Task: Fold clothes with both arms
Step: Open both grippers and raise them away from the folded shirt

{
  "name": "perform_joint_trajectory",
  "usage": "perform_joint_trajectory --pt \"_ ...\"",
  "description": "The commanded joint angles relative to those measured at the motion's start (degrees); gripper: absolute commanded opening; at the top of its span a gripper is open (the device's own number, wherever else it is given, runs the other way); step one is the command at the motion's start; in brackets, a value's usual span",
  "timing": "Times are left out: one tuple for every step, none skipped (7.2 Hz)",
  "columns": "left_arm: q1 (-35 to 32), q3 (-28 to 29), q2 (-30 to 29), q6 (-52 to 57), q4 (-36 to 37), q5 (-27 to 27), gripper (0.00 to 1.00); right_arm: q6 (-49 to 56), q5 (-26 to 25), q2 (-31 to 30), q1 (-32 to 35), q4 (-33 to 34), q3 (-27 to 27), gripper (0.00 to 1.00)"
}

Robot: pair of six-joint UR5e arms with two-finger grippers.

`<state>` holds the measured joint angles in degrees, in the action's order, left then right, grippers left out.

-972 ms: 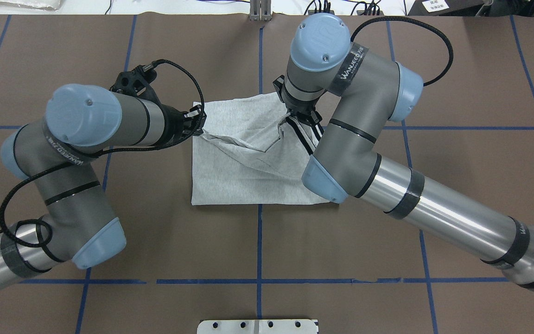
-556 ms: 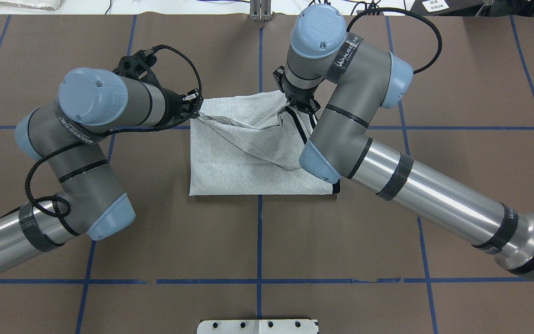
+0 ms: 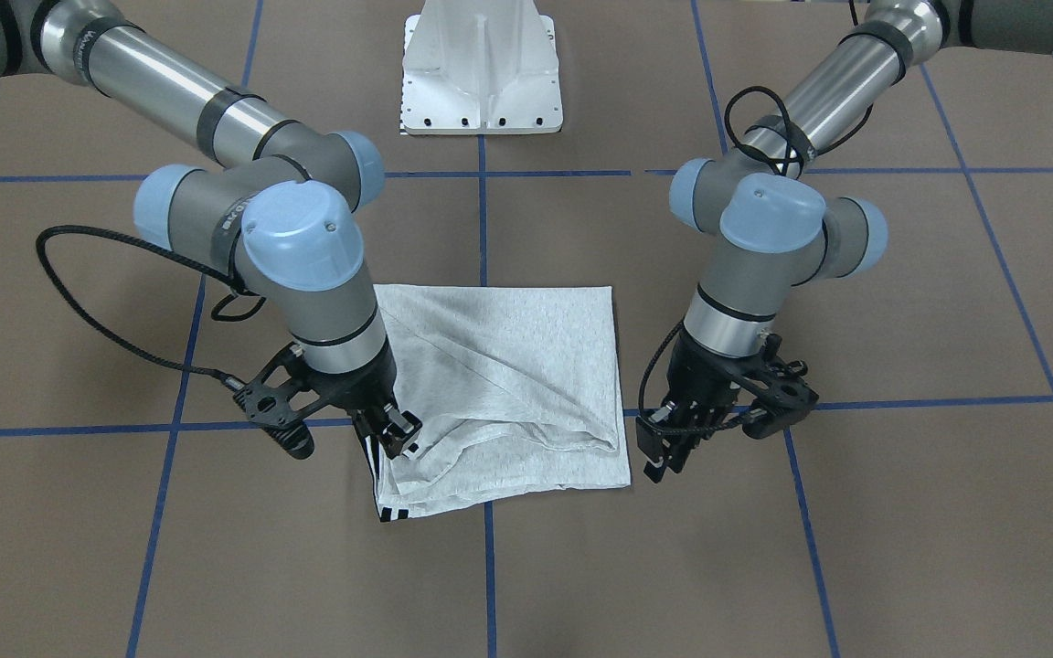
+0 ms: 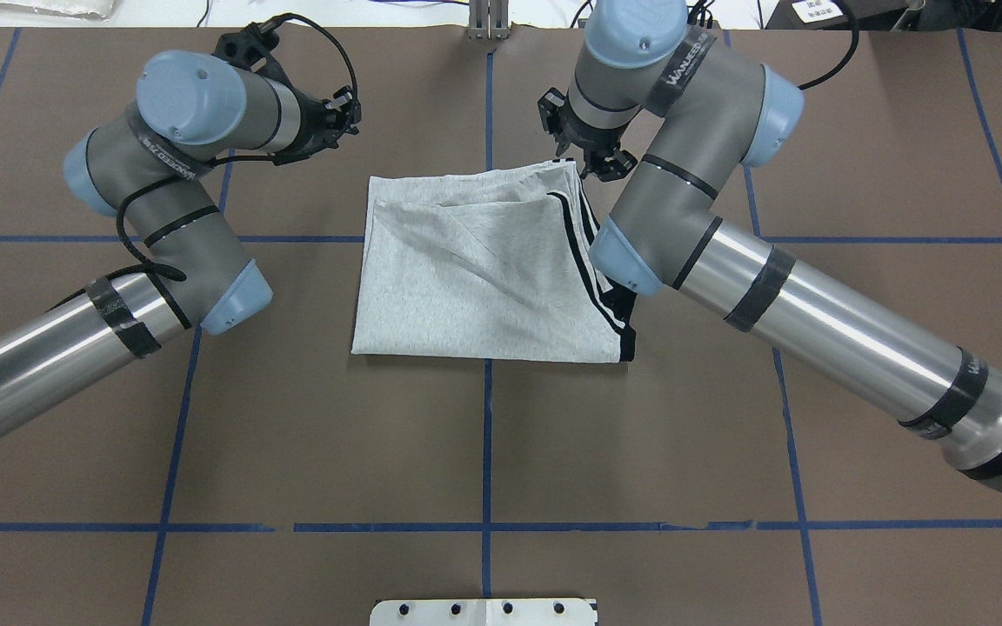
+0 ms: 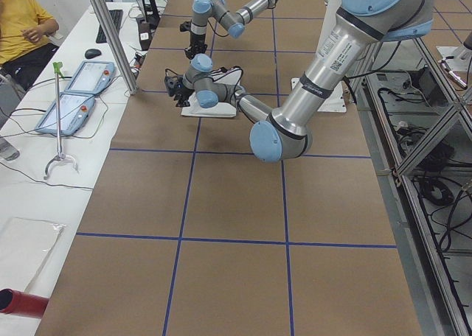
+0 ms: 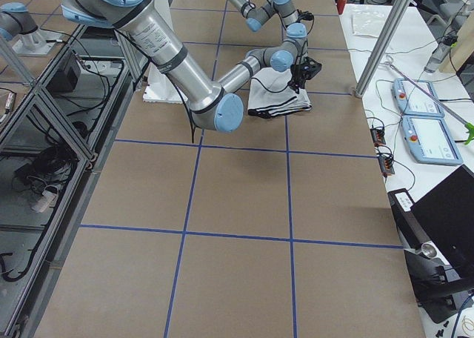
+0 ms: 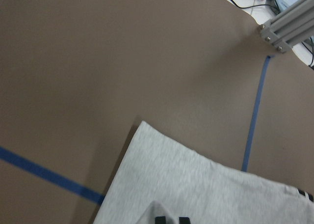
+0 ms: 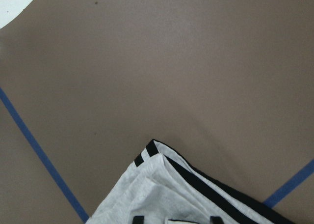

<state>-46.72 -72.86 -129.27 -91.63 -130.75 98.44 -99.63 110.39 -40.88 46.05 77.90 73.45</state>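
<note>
The grey T-shirt point(image 4: 475, 278) lies folded into a rough square at the table's middle, with its black shoulder stripes point(image 4: 584, 261) along its right edge; its cartoon print is hidden. It also shows in the front view point(image 3: 508, 366). My left gripper point(image 4: 351, 109) hangs beyond the shirt's far left corner, apart from it, with a narrow gap between the tips point(image 7: 171, 219). My right gripper point(image 4: 601, 163) is at the shirt's far right striped corner, jaws apart point(image 8: 177, 218) just above the cloth point(image 8: 147, 194). In the front view the left gripper point(image 3: 659, 457) is off the shirt and the right gripper point(image 3: 396, 431) is over it.
The brown table carries a blue tape grid point(image 4: 488, 452). The white pedestal base point(image 3: 481, 82) stands at the robot's side. An aluminium post point(image 4: 488, 22) stands at the far edge. Teach pendants point(image 5: 81, 85) and a seated person point(image 5: 22, 26) are beyond it.
Both grippers carried the lifted shirt edge away from the robot and laid it down flat. The left gripper let go and drew off to the far left; the right gripper's jaws have parted.
</note>
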Motion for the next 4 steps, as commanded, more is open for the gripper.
perform_joint_trajectory --pt "-1.53 1.93 -0.28 1.10 -1.26 0.00 0.42 3.92 2.63 -0.17 2.72 -0.29 -0.76 1.00" --pt "-1.53 1.76 -0.10 1.36 -1.35 0.09 0.42 4.01 2.63 -0.43 2.73 -0.29 -0.77 1.00" --pt "-1.62 1.32 0.07 2.15 -1.35 0.26 0.42 4.18 2.81 -0.43 2.73 -0.29 -0.50 1.00" --pt "-1.79 0.54 0.68 3.02 -1.43 4.01 0.42 4.71 3.24 -1.13 2.64 -0.12 0.72 1.00"
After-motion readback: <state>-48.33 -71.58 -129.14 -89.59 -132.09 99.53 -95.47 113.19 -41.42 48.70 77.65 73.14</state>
